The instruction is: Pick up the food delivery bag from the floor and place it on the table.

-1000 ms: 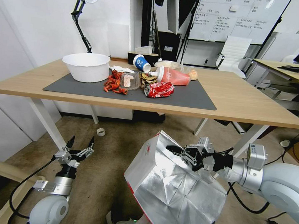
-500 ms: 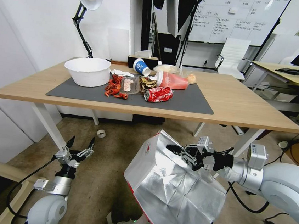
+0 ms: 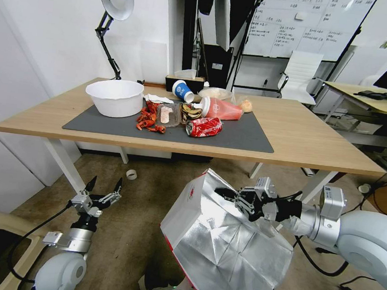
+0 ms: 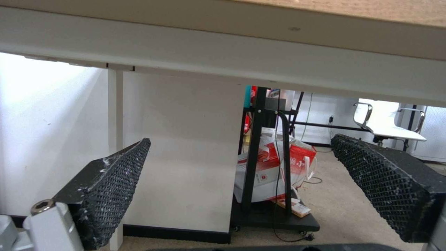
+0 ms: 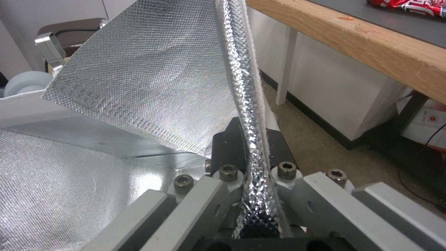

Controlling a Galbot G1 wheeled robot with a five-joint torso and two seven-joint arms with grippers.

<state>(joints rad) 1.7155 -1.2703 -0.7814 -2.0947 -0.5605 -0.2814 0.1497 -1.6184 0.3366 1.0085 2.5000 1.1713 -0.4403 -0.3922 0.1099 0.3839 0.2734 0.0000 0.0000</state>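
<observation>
With my right pincer [image 3: 225, 195] clamped on the food delivery bag's [image 3: 220, 244] foil rim, I hold it below the worktop [image 3: 314, 139], left pincer [image 3: 104, 185] released.

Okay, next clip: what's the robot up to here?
The right gripper is shut on the foil-lined rim of the food delivery bag, holding it in front of the table, below the tabletop. The left gripper hangs open and empty just below the tabletop's height. The table's mat holds a white bowl and food litter.
</observation>
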